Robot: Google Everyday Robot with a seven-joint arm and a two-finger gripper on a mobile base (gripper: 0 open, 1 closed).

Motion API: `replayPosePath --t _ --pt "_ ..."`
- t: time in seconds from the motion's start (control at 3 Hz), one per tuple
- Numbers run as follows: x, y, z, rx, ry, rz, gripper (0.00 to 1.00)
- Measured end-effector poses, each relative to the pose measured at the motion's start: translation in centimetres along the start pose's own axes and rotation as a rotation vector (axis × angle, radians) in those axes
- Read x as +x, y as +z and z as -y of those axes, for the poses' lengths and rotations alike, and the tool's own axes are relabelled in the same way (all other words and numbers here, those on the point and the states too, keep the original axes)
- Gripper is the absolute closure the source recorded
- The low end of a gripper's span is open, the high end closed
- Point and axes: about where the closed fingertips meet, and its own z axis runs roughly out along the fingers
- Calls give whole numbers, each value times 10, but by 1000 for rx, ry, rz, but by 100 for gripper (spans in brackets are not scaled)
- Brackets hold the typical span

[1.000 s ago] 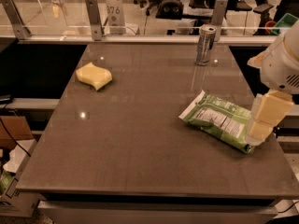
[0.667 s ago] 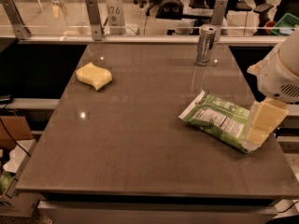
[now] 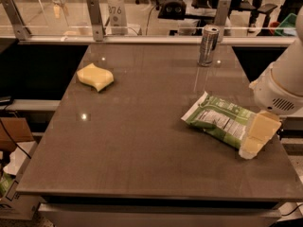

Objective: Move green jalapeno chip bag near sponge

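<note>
The green jalapeno chip bag [image 3: 218, 120] lies flat on the right side of the table, its white nutrition label facing up. The pale-yellow sponge [image 3: 95, 76] sits at the table's far left, well apart from the bag. My gripper [image 3: 255, 137], with yellowish pads under a white wrist, reaches in from the right edge. It sits low over the bag's right end and covers that end. Whether it touches the bag does not show.
A slim silver can [image 3: 208, 45] stands upright at the table's back, right of centre. A glass barrier with metal posts [image 3: 94, 19] runs along the back edge. The brown table [image 3: 142, 145] ends just right of the bag. Boxes lie on the floor at the lower left.
My gripper has moved down and slightly left, closer onto the bag's right end. The bag, sponge and can have not moved.
</note>
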Motion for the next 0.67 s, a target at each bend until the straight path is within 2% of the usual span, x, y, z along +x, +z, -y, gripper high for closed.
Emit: replayPosePath --t 0.67 --pt "6 29 0 -41 32 -31 0"
